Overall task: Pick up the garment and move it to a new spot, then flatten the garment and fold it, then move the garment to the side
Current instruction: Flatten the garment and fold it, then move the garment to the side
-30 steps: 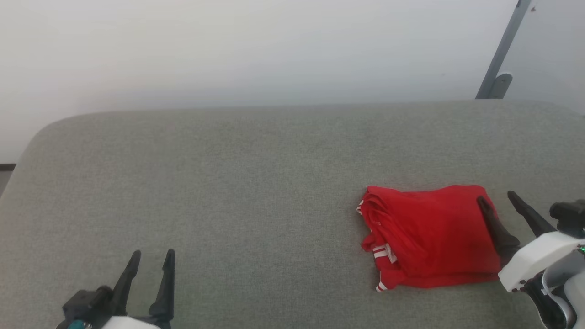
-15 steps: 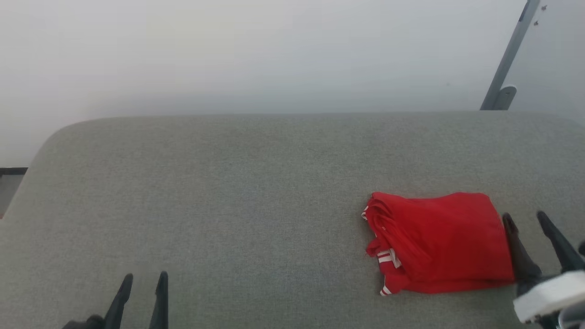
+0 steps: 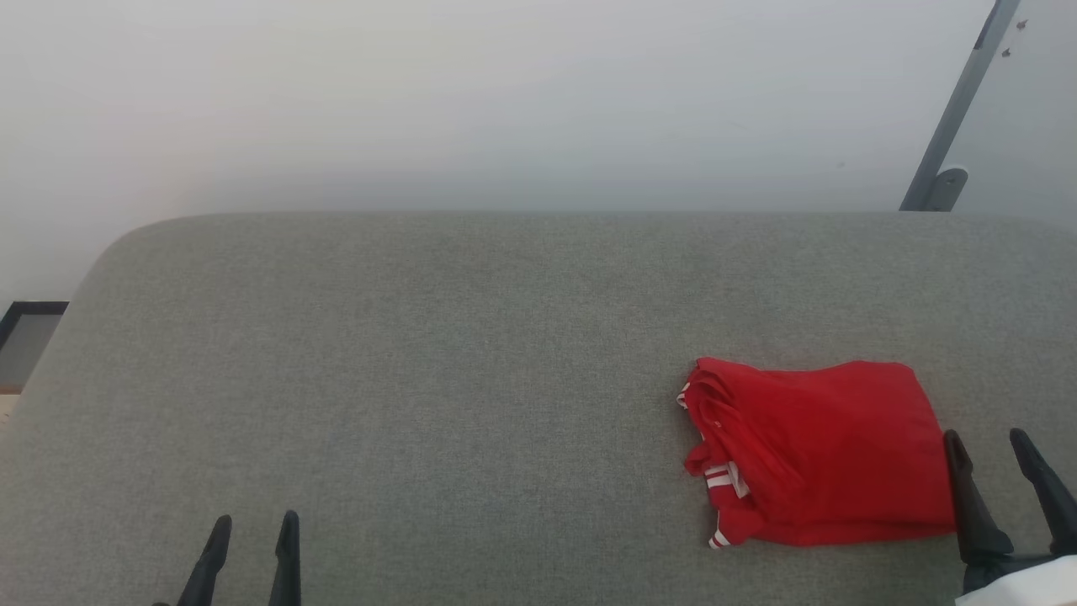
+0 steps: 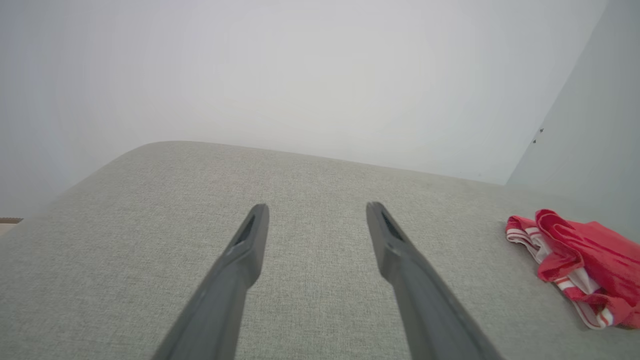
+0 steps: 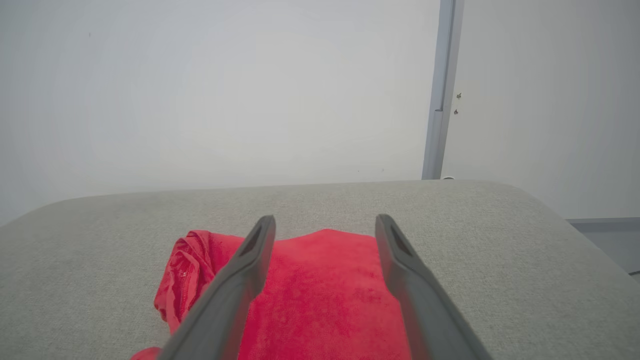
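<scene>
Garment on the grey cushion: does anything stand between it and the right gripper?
Nothing visible does. The folded garment lies on the grey cushion, and the right gripper, jaws open, is close by its right edge with no object between them.

The garment (image 3: 820, 454) — a red shirt — lies folded into a compact, roughly rectangular bundle on the grey upholstered surface (image 3: 421, 379), well toward the surface's right side in the head view. Its top layer is plain red, fairly smooth and flat, with straight far and right edges. Along the left edge the layers bunch into loose, rumpled folds — white cloth and thin red-and-white striped bands peek out there, most plainly at the near left corner.
</scene>
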{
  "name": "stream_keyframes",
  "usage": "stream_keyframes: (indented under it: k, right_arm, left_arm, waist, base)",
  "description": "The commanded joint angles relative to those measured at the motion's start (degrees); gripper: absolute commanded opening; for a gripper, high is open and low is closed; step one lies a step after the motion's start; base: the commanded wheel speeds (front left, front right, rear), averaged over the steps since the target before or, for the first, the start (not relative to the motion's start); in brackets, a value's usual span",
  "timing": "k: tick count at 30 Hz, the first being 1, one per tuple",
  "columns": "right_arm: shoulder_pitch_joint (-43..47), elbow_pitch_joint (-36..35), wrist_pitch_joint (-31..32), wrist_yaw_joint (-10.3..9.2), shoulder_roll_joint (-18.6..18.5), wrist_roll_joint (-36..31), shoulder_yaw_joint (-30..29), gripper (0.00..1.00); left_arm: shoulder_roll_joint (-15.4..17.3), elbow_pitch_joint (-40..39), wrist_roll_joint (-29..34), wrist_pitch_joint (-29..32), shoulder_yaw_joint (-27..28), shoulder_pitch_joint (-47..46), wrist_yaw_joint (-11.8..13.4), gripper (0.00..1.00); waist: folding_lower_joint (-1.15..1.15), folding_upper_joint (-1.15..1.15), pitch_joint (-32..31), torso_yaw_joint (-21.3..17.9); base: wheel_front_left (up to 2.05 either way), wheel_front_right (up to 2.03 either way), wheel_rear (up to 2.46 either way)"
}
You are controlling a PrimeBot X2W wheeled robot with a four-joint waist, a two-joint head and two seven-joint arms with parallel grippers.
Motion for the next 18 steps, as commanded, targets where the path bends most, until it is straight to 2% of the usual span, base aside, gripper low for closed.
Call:
stream_keyframes:
  k: [1,10,14,18]
  right_arm:
    - [0.4,-0.6,0.6,0.01,0.4,-0.4,-0.3,1.00]
    - [-0.9,-0.7,3.2,0.00,0.0,-0.7,-0.2,1.00]
    - [-3.5,0.4,8.4,0.01,-1.8,-1.3,-0.2,1.00]
    - [-7.6,1.6,16.7,0.00,-5.5,-2.3,0.4,1.00]
  left_arm:
    - [0.1,-0.2,0.1,-0.3,0.2,-0.4,-0.1,1.00]
    - [-0.2,0.5,-0.2,-0.3,-0.5,-1.8,-0.1,1.00]
    - [-0.1,0.9,-0.3,-0.3,-1.3,-3.6,-0.1,1.00]
    - [0.3,1.3,-0.9,-0.3,-2.5,-5.7,-0.1,1.00]
  waist:
    - [0.00,0.00,0.1,0.0]
    - [0.00,0.00,0.6,-0.1]
    - [0.00,0.00,1.2,-0.1]
    - [0.00,0.00,2.3,-0.1]
  base:
    - [0.00,0.00,0.00]
    - [0.00,0.00,0.00]
    - [0.00,0.00,0.00]
    - [0.00,0.00,0.00]
